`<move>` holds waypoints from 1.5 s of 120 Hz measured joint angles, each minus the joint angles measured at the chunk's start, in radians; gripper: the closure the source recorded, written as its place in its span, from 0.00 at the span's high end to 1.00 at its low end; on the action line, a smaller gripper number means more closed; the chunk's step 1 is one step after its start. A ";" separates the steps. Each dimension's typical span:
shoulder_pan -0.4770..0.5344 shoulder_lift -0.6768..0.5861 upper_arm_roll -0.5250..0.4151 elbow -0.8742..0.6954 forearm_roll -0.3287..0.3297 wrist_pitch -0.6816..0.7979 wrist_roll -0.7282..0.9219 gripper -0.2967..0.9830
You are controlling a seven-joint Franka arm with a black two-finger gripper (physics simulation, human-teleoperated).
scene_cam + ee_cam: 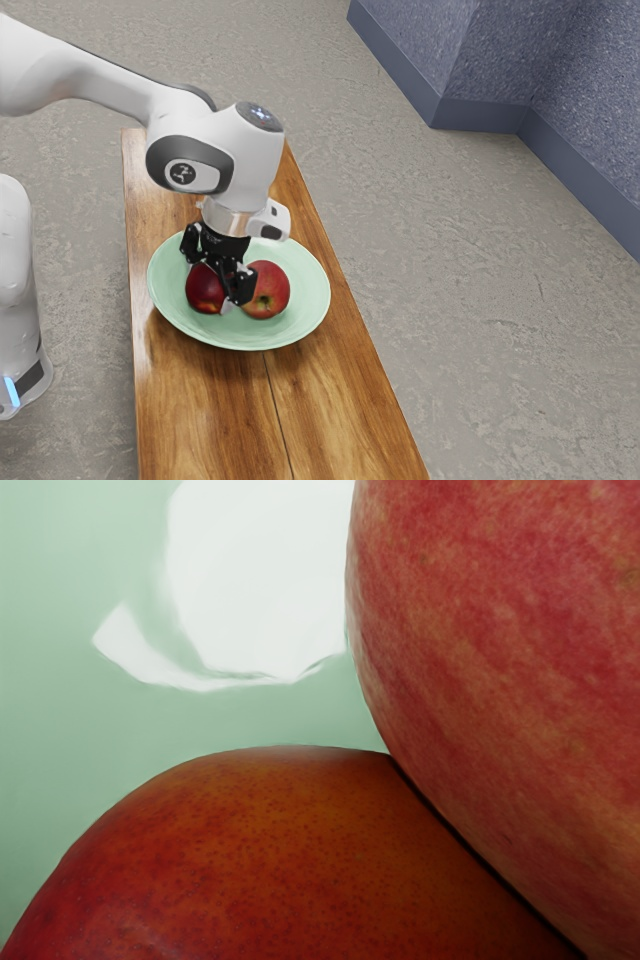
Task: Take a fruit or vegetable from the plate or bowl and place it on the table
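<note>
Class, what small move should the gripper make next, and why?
Probably squeeze gently to secure the darker fruit before any lift: the gripper is down at it, and it sits in the green plate close beside the apple.

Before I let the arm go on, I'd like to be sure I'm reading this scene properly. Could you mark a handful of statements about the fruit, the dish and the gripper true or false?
1. The green dish rests on the wooden table. True.
2. A fruit already lies on the bare wood. False: the darker fruit and the lighter red fruit are both in the dish.
3. The darker fruit is nearer the exterior view's left than the lighter one. True.
4. The gripper is out over the floor. False: it is down over the dish, at the darker fruit.
</note>
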 joint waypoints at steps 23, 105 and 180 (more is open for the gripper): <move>0.013 -0.018 -0.025 0.003 0.023 0.002 -0.001 0.55; 0.009 0.212 -0.323 0.411 0.283 0.012 -0.093 0.51; 0.057 0.497 -0.485 0.492 0.346 0.249 -0.247 0.60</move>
